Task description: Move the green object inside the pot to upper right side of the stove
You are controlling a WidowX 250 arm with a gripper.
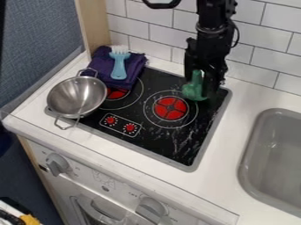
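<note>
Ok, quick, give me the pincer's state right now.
Pincer: right at the green object, over the cooktop's upper right part; whether it is open or closed on it cannot be told.

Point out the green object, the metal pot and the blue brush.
Green object (192, 91): camera view, on its rounded lower part.
Metal pot (66, 94): camera view, on its bare inner wall.
Blue brush (119, 69): camera view, on its handle.
</note>
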